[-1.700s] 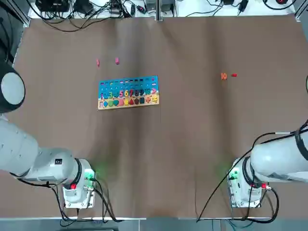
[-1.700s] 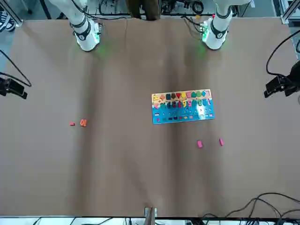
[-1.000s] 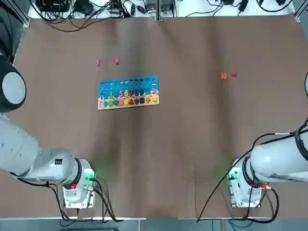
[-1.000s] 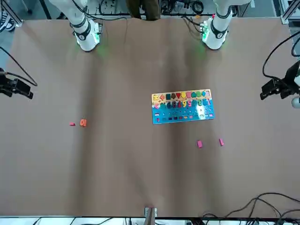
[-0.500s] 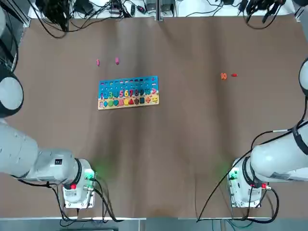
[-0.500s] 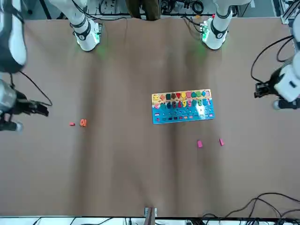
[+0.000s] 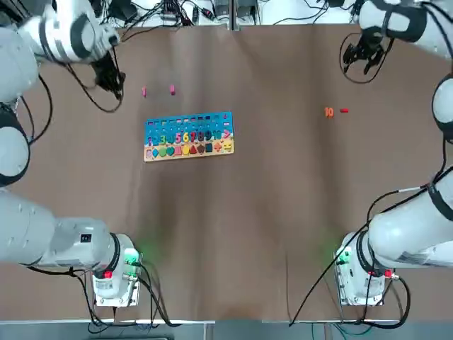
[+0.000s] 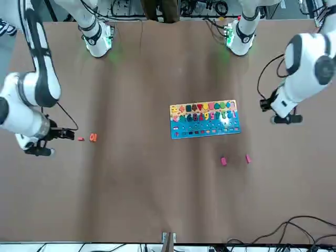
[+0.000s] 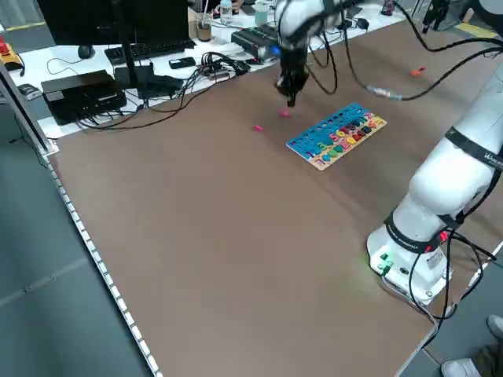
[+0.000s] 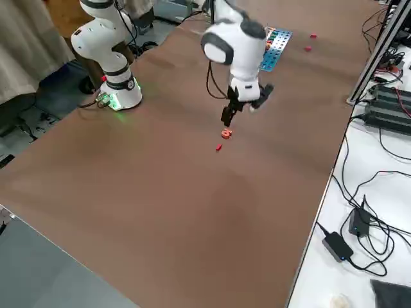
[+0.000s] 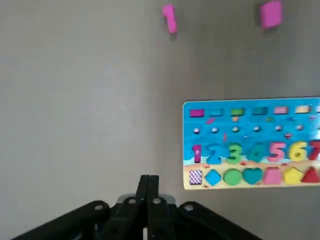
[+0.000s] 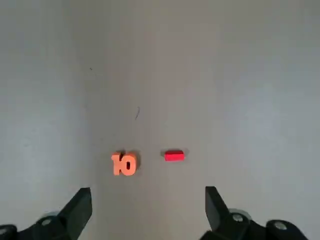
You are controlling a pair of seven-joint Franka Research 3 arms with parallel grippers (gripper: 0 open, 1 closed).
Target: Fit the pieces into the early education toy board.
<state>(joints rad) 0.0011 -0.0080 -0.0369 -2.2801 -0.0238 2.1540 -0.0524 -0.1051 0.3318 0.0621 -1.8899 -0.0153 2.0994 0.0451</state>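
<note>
- Brown table (image 7: pixel 248 212), flat & big, w/ a white desk (image 9: pixel 118 71) & lots of black wires (image 10: pixel 369 221) past its far edge.
- Toy board (image 7: pixel 189 137) lies flat on the L half of the table, blue on top, tan at the bottom, w/ bright nos. & shapes in it.
- 2 pink pcs on the table just past the board: a thin pink pc (image 11: pixel 170 19) & a fat pink pc (image 11: pixel 271 14), apart.
- Orange "10" pc (image 12: pixel 124 164) & red pc (image 12: pixel 174 156) sit near each other, well R of the board, not touching.
- L gripper (image 11: pixel 149 179) is up over the table, L of the pink pcs. Jaws shut tight, w/ nothing in them.
- R gripper (image 12: pixel 149 192) is up over the far R part, near the orange & red pcs. Jaws wide open, holding nothing.
</note>
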